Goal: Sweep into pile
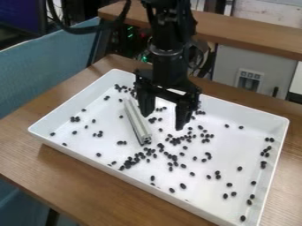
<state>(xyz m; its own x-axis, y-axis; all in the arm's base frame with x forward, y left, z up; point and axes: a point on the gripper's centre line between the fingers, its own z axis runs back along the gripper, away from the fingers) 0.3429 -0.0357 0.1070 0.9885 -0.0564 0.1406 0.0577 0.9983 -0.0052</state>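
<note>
The gripper (163, 120) hangs over the white tray (274, 167), its jaws wide apart, gripping nothing. Just beside it at nine o'clock lies the ridged bar (137, 121), lower end well apart from the six o'clock wall. Black beans (171, 156) scatter widely, some edging the wall from three to five.

The beans (128, 164) were black, the tray (242, 145) plain white. The slotted bar (137, 121) was silver-grey with darker lengthwise stripes. Both arm (167, 62) and hand (163, 122) were black. The tabletop (35, 165) was brown with streaky wood grain; the fabric surface (41, 66) was muted blue.
</note>
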